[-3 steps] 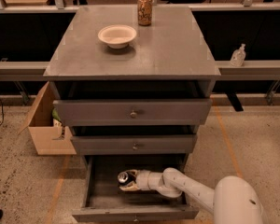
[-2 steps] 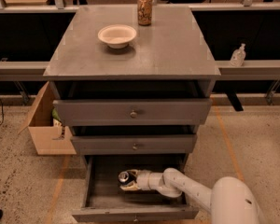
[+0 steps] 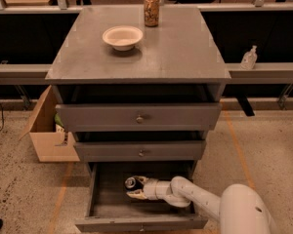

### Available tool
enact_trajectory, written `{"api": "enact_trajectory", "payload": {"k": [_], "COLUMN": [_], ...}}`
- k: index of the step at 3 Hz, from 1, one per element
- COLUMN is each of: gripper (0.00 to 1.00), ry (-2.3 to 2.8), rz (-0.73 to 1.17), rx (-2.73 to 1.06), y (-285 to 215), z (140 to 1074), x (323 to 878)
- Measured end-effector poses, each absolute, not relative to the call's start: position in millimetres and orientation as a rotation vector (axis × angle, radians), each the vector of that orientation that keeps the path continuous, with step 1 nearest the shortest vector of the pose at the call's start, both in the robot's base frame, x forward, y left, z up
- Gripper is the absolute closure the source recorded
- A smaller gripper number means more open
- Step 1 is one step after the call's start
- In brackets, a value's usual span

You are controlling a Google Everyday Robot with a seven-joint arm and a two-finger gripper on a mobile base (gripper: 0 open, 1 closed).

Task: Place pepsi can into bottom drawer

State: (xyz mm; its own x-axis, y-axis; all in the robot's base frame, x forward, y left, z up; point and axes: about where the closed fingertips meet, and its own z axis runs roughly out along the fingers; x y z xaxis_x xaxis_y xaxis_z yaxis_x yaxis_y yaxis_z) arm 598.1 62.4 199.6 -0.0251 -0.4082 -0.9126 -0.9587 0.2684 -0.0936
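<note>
Down low, inside the bottom drawer (image 3: 100,199), pulled well out beneath the other two: gripper (image 3: 135,187), in from the right on the end of a white arm (image 3: 200,199). Right against it, the pepsi can (image 3: 131,182), silver top turned toward the camera, dark body barely distinct from the shadowed drawer floor. Open or clamped on the can? Open. Lying flat or tilted, hard to say; certainly within the drawer walls, a little left of centre. Big white robot body (image 3: 244,211) filling the lower right corner, just beside the drawer's right front corner. Up a level, middle drawer (image 3: 112,151), partly open, with a small knob (image 3: 141,153) at its centre. Above that, top drawer (image 3: 102,117), standing slightly out, a dark gap between it and the cabinet top (image 3: 176,48). On that top, a pale bowl (image 3: 122,36), upright, left of centre, and behind it at the far edge a tan patterned can (image 3: 151,9), upright too, apart from the bowl. Off to the left on the speckled floor (image 3: 19,189), an open cardboard box (image 3: 46,135) just beside the cabinet. Off to the right, on a grey ledge (image 3: 268,72), a small clear bottle (image 3: 249,57).
</note>
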Motion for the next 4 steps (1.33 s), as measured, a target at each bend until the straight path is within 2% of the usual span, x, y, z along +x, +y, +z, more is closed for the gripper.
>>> {"api": "enact_trajectory", "payload": {"k": [1,2,3,4], "gripper": [0.0,0.0,0.18,0.42], "ry": [1.622,1.651,1.679,1.719], "rz": [0.748,0.754,0.726,0.685], "rx": [-1.28,-1.266,-1.22,-1.182], "y": [60.7,56.2,39.8,12.2], "z": [199.6,204.9,220.9,238.6], "x": [598.0,595.6,590.9,581.9]}}
